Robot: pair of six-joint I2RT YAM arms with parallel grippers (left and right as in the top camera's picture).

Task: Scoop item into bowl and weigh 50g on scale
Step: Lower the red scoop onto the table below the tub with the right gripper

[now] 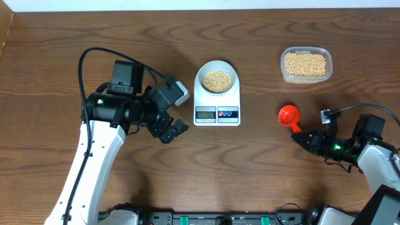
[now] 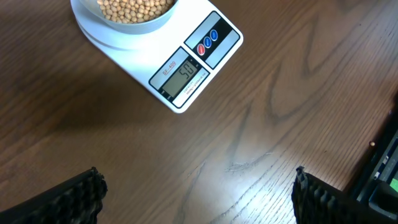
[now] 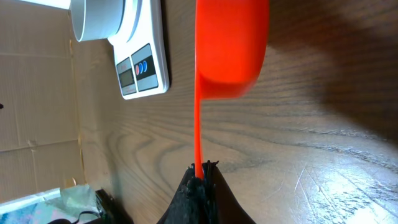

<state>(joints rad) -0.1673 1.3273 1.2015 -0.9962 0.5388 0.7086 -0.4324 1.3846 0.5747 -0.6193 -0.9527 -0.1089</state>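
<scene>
Left gripper (image 2: 199, 200) is spread wide, nothing held; the orange scoop (image 3: 231, 43) is pinched at its handle by the closed right gripper (image 3: 200, 180).

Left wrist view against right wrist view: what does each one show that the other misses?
Only the left wrist view shows the beans inside the bowl, the digits on the display, and the left gripper, open above the wood. Only the right wrist view shows the orange scoop, with the right gripper shut on its handle. Both show the scale, the bowl and the table.
</scene>
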